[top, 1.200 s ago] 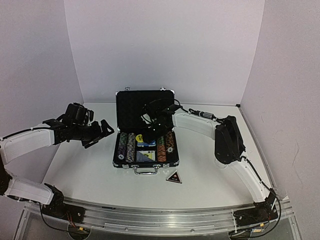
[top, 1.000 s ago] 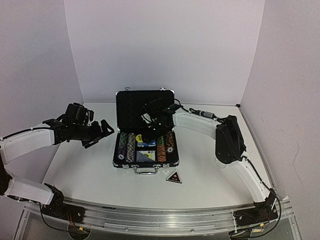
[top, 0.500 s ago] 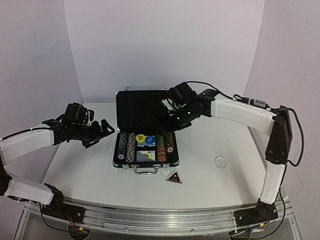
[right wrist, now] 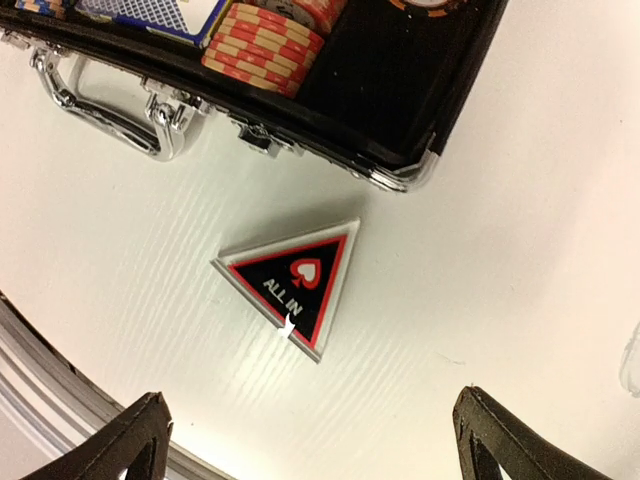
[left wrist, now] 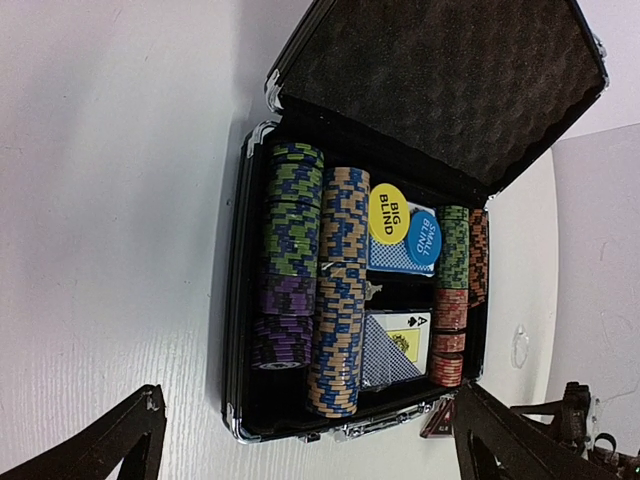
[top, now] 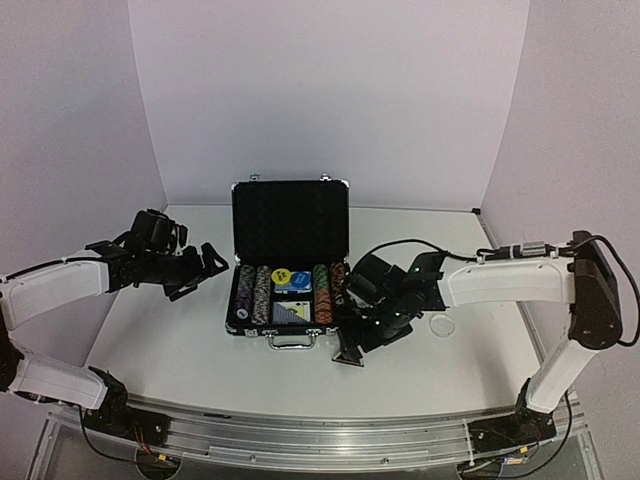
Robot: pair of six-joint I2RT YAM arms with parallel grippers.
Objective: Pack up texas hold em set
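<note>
Left wrist, open briefcase (left wrist: 237, 330), chips (left wrist: 340, 300), decks (left wrist: 392, 352)

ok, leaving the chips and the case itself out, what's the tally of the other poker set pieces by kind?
Card decks: 2
Discs: 3 (yellow disc, blue disc, clear disc)
Triangular marker: 1
Total: 6

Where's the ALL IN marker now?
Right wrist view: the ALL IN marker lies on the table before the briefcase, right of its handle, beneath the open right gripper.
</note>
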